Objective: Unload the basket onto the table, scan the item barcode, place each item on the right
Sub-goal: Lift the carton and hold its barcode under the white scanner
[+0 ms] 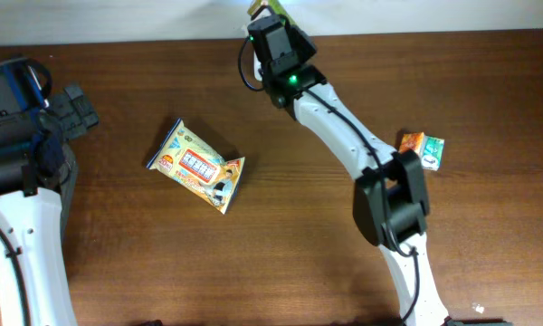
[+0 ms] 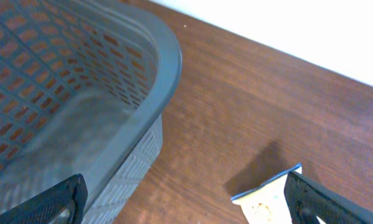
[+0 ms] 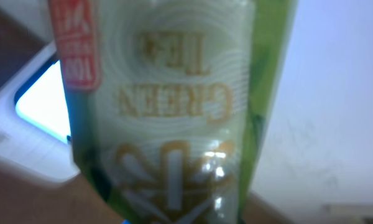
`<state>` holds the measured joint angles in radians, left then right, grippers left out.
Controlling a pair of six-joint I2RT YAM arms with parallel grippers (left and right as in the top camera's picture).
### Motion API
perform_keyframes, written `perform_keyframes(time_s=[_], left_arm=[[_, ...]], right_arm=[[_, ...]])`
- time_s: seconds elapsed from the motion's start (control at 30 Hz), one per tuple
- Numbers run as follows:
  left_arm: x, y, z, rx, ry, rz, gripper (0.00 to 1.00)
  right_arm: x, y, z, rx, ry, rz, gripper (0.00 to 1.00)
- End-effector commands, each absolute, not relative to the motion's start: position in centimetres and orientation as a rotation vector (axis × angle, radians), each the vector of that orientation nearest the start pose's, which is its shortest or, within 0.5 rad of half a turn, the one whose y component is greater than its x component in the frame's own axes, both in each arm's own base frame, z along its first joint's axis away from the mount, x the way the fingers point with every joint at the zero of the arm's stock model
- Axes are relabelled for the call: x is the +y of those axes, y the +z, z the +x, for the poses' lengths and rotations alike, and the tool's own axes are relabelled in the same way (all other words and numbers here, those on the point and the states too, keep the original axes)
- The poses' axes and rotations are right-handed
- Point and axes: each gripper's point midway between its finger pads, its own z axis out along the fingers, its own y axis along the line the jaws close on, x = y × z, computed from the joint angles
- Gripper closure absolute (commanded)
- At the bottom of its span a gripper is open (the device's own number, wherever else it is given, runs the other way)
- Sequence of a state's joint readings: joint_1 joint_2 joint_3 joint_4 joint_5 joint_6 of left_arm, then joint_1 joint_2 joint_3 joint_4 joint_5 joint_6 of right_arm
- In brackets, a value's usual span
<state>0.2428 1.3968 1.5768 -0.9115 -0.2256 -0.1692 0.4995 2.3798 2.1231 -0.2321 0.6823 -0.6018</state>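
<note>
Blur swallows most of the right wrist view. The green tea packet (image 3: 174, 112) fills it from top to bottom, its edges cut off. The gold "GREEN TEA" lettering reads upside down, and no barcode can be made out on this glossy, crinkled face. The fingers gripping it are hidden from this camera. Just behind the packet on the left sits a white device (image 3: 25, 143) with rounded corners and a bright window, only partly in view.

From overhead, the right gripper (image 1: 270, 13) is clamped on that packet at the far edge of the brown wood-grain table (image 1: 299, 254), with the packet half cropped by the frame.

The left gripper (image 2: 189, 200) has its jaws spread wide and holds nothing. It hovers beside a grey plastic basket (image 2: 168, 56) with lattice walls. Only a corner of the snack bag (image 1: 196, 166) shows by its finger; overhead, the bag lies flat mid-table. A small carton (image 1: 423, 149) lies well apart, right of the right arm.
</note>
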Motion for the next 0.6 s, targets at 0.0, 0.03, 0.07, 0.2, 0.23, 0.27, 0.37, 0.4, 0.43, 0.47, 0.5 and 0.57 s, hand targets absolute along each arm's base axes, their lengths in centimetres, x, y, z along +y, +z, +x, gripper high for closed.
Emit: perform_keyframes(time_s=[0.0, 0.03, 0.07, 0.2, 0.23, 0.27, 0.37, 0.4, 0.43, 0.47, 0.5, 0.57], left_arm=[[13.2, 32.3, 36.2, 2.202, 0.308, -0.582, 0.01], [13.2, 32.3, 36.2, 2.202, 0.308, -0.582, 0.01], [13.2, 32.3, 36.2, 2.202, 0.308, -0.582, 0.01], [13.2, 32.3, 36.2, 2.202, 0.308, -0.582, 0.01], [13.2, 32.3, 36.2, 2.202, 0.308, -0.582, 0.01], [13.2, 32.3, 36.2, 2.202, 0.308, -0.582, 0.01], [13.2, 32.3, 36.2, 2.202, 0.308, -0.582, 0.01], [13.2, 32.3, 36.2, 2.202, 0.308, -0.582, 0.01], [13.2, 32.3, 36.2, 2.202, 0.308, -0.582, 0.01], [13.2, 32.3, 36.2, 2.202, 0.308, -0.582, 0.01], [13.2, 32.3, 36.2, 2.202, 0.308, -0.582, 0.01], [13.2, 32.3, 36.2, 2.202, 0.308, -0.582, 0.01]], right_arm=[[19.8, 21.1, 64.3, 1.781, -0.947, -0.717, 0.96], [18.8, 19.8, 65.2, 1.783, -0.951, -0.701, 0.96], [18.1, 18.7, 65.7, 1.795, -0.943, -0.715, 0.96], [17.2, 15.8, 67.2, 1.803, -0.892, -0.805, 0.96], [17.1, 15.1, 67.3, 1.782, -0.946, -0.899, 0.96], [17.3, 14.3, 67.4, 1.754, -1.000, -1.010, 0.96], [17.9, 13.2, 67.3, 1.722, -1.048, -1.122, 0.96], [17.9, 13.3, 67.4, 1.719, -1.047, -1.119, 0.96], [17.9, 13.5, 67.4, 1.713, -1.047, -1.109, 0.96], [17.9, 13.7, 67.5, 1.708, -1.047, -1.103, 0.96], [18.0, 13.9, 67.6, 1.702, -1.047, -1.092, 0.96], [18.7, 15.8, 68.0, 1.645, -1.046, -1.014, 0.96]])
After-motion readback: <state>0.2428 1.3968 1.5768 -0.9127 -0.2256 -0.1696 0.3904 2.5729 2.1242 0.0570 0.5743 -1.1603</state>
